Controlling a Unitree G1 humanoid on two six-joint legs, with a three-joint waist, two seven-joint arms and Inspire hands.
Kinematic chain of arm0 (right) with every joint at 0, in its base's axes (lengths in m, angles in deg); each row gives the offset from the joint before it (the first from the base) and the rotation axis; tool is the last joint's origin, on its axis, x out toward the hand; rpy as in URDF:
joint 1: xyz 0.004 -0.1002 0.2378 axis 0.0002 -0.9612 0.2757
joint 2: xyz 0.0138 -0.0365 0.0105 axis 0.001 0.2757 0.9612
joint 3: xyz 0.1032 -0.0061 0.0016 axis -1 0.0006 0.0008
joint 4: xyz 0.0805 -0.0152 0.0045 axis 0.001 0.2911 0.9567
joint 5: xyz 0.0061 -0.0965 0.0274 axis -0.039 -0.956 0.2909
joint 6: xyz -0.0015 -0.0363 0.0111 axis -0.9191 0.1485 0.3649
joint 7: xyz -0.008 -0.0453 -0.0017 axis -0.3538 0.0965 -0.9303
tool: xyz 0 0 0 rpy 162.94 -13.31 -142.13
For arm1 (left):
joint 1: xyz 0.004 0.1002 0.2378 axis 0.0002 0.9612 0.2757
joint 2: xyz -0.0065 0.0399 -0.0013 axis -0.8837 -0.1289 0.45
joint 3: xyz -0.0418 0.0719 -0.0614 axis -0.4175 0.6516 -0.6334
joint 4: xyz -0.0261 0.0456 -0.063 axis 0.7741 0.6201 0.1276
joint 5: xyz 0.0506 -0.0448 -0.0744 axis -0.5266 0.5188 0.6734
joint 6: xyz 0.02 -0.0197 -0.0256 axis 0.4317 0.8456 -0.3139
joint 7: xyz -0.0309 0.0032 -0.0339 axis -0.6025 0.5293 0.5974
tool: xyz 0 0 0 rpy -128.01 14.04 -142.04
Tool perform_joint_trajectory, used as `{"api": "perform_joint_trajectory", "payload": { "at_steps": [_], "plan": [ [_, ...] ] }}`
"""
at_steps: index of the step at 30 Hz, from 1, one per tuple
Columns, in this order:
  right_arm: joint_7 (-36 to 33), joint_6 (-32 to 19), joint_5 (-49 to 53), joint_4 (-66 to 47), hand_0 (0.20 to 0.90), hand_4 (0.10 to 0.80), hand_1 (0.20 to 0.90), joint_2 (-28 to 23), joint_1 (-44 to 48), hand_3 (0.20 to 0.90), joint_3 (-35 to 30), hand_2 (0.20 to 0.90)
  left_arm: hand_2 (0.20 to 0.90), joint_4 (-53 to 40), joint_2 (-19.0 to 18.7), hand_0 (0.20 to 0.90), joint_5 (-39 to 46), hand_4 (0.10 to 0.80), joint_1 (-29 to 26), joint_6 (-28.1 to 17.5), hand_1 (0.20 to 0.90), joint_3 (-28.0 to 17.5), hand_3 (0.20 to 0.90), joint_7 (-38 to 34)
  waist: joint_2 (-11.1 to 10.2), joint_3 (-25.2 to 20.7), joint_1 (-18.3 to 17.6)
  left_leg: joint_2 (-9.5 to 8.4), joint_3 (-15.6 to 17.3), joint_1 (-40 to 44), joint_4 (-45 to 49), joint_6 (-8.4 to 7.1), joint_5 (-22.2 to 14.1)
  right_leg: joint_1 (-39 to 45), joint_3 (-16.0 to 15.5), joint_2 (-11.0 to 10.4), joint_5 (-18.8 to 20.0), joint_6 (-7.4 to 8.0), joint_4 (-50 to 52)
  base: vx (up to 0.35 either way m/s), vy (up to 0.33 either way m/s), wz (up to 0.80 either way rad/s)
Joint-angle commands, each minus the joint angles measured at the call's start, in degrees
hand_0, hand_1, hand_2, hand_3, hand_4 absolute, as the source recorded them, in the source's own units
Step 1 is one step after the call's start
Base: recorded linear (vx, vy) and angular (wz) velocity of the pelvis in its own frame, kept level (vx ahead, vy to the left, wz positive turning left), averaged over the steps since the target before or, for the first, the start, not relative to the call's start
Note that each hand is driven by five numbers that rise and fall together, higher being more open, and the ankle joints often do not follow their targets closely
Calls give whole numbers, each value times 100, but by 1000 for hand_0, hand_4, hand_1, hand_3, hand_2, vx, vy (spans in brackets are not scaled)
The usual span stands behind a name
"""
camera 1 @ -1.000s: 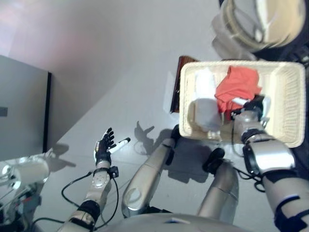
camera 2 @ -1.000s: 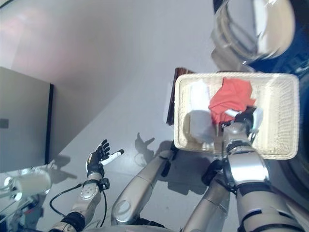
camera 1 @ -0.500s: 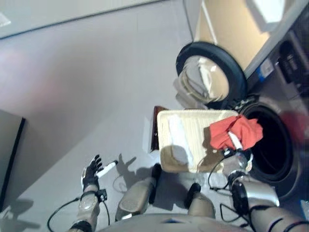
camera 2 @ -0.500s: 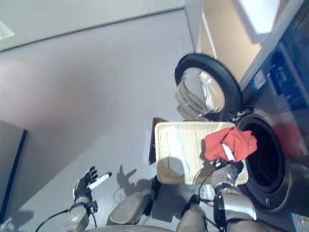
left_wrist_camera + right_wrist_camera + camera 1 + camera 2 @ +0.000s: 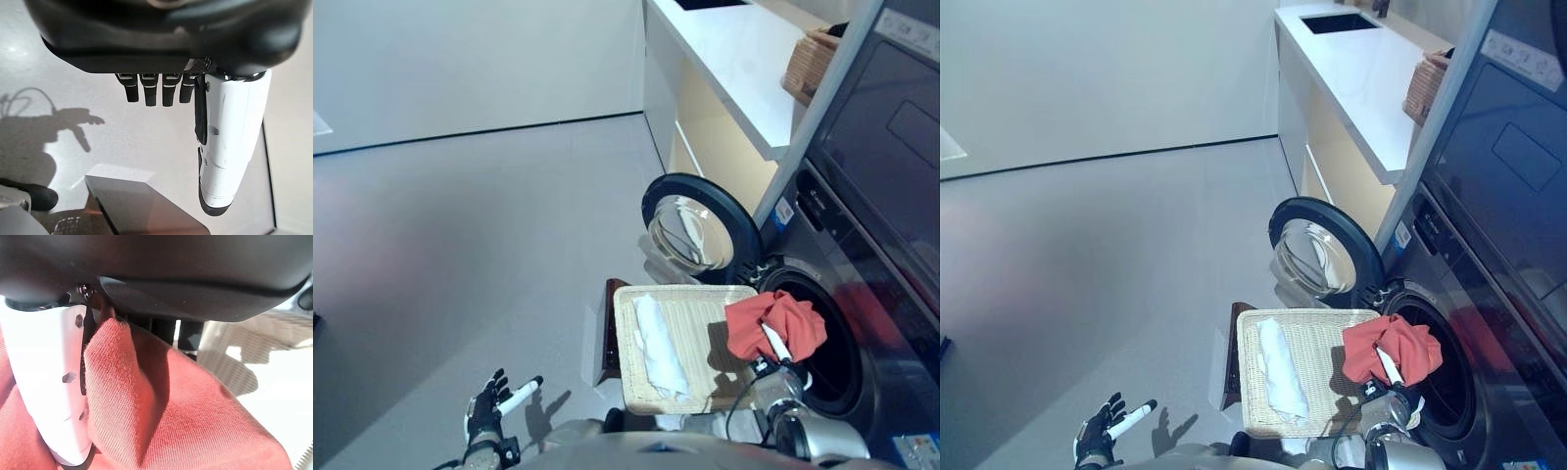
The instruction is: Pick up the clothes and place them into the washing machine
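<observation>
The fingers of the right hand (image 5: 773, 370) and its white thumb are closed on one red cloth (image 5: 773, 328), pinching it tight. The right wrist view shows the red cloth bunched up between the thumb and the fingers. The hand holds the cloth up in the air, over the right edge of the basket (image 5: 700, 299) and just in front of the round dark hole of the washing machine (image 5: 827, 343).

There is one basket under the right hand, pale and woven, and one white cloth (image 5: 658, 345) lies inside it on the left side. There is one washing machine, and its round door (image 5: 693, 228) stands wide open behind the basket.

The left hand (image 5: 487, 409) is far off to the left, above the grey floor (image 5: 460, 245). Its fingers are straight and spread, and it holds nothing.
</observation>
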Motion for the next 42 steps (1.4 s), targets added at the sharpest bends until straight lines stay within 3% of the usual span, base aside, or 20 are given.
{"api": "perform_joint_trajectory", "payload": {
  "at_steps": [1, 4, 6, 8, 11, 13, 16, 18, 19, 21, 23, 25, 28, 35, 38, 40, 42],
  "plan": [
    [127, -502, -104, -406, 200, 300, 200, -176, 154, 200, -2, 200, 900, -359, -195, 900, -126, 800, 32, -362, 900, -152, 900, -79, 18, -73, -18, 47, -95, -25, 6, -360, -77, -375, 215, 375, 1099, -51, -1087, 173, -134, -11],
    [50, -474, -71, -379, 200, 300, 200, -100, 140, 200, -16, 200, 900, -414, -178, 900, 35, 800, 23, -409, 900, -96, 900, -78, -72, -107, -76, 133, -188, 207, -108, -509, -242, -468, 179, 221, 1636, 66, -2301, 178, -183, 4],
    [21, -483, 6, -450, 200, 300, 200, -15, 62, 200, -25, 200, 900, -492, -152, 900, 68, 800, 12, -430, 900, -10, 900, -87, -160, -156, -87, 144, -247, 205, -52, -574, -355, -216, 299, 225, 1776, 77, -2665, 134, -156, 15],
    [-6, -501, 61, -499, 200, 300, 200, 17, -6, 200, -3, 200, 900, -616, -79, 900, 110, 800, 18, -439, 900, 83, 900, -124, -145, -244, -84, 196, -244, 205, -76, -629, -370, -92, 288, 221, 1774, 83, -2666, 95, -117, 24],
    [-62, -493, 14, -595, 200, 300, 200, 38, -114, 200, 20, 200, 900, -739, -4, 900, 155, 800, 57, -393, 900, 200, 900, -74, -66, -263, -243, 382, -330, 170, 159, -759, -458, 51, 337, 355, 1598, -44, -2561, 114, -180, 35],
    [-96, -508, 6, -605, 200, 300, 200, 28, -134, 200, 12, 200, 900, -761, 10, 900, 178, 800, 67, -394, 900, 236, 900, -38, -55, -240, -292, 402, -365, 77, 477, -803, -535, 147, 349, 406, 1509, -102, -2558, 75, -170, 33],
    [-127, -581, 34, -682, 200, 300, 200, 60, -233, 200, 87, 200, 900, -791, 19, 900, 309, 800, 44, -354, 900, 262, 900, 35, -62, -44, -351, 528, -271, -524, 1883, -1020, 16, 431, 267, 532, 1291, -350, -2532, -33, -150, 45],
    [-122, -580, 107, -720, 200, 300, 200, 117, -212, 200, 152, 200, 900, -754, 66, 900, 268, 800, 44, -344, 900, 305, 900, -1, -87, 149, -292, 453, -419, -1012, 2597, -1034, 437, 444, 296, 573, 1178, -490, -2424, -63, -115, 31],
    [-164, -567, 88, -721, 200, 300, 200, 125, -179, 200, 174, 200, 900, -687, 95, 900, 280, 800, 56, -333, 900, 298, 900, -12, -87, 152, -277, 452, -428, -1181, 2538, -984, 430, 435, 343, 578, 1138, -493, -2405, 61, -48, 24],
    [-190, -573, 81, -729, 200, 300, 200, 143, -82, 200, 219, 200, 900, -552, 132, 900, 276, 800, 91, -316, 900, 334, 900, -49, -63, 126, -265, 767, -271, -1446, 1818, -960, 449, 486, 433, 604, 1066, -398, -2445, 168, 40, -12],
    [-215, -574, 56, -706, 200, 300, 200, 127, -3, 200, 271, 200, 900, -453, 136, 900, 270, 800, 88, -293, 900, 388, 900, -91, 73, 116, -171, 1125, -151, -1452, 514, -1038, 810, 560, 536, 713, 955, -290, -2484, 245, 108, -11],
    [-326, -599, -24, -680, 200, 300, 200, 22, 132, 200, 300, 200, 900, -262, 169, 900, 253, 800, 60, -261, 900, 510, 900, -166, 350, 82, -126, 1282, 71, -1352, -485, -1144, 1159, 675, 615, 814, 686, -228, -2363, 241, 124, -6],
    [-319, -579, -83, -722, 200, 300, 200, 21, 196, 200, 348, 200, 900, -259, 160, 900, 295, 800, 23, -283, 900, 552, 900, -175, 466, 66, -124, 1219, 129, -1151, -562, -1145, 1213, 654, 642, 831, 626, -237, -2238, 67, 134, -27],
    [-533, -572, 11, -853, 200, 300, 200, -163, 759, 200, 188, 200, 900, -812, 212, 900, 476, 800, 46, -464, 900, 692, 900, -233, 761, 222, -43, 838, 551, -1026, -113, -967, 686, 380, 916, 165, 786, 59, -2110, 56, 205, -61],
    [-577, -620, 78, -859, 200, 300, 200, -258, 1005, 200, 139, 200, 900, -991, 259, 900, 567, 800, 102, -498, 900, 735, 900, -208, 872, 298, 86, 848, 728, -1047, -100, -952, 627, 158, 909, 56, 906, 131, -2101, -63, 125, -53],
    [-676, -713, 182, -896, 200, 300, 200, -431, 1475, 200, 110, 200, 900, -1162, 220, 900, 733, 800, 104, -561, 900, 794, 900, -199, 1029, 510, 323, 963, 939, -1107, -119, -1035, 646, -299, 285, -140, 1196, 194, -1998, -229, 55, -60],
    [-752, -786, 289, -889, 200, 300, 200, -546, 1650, 200, 54, 200, 900, -1206, 202, 900, 763, 800, 78, -557, 900, 918, 900, -146, 1041, 490, 313, 964, 940, -1226, -84, -1047, 672, -320, 277, -97, 1203, 194, -2095, -70, -73, -84]
  ]
}}
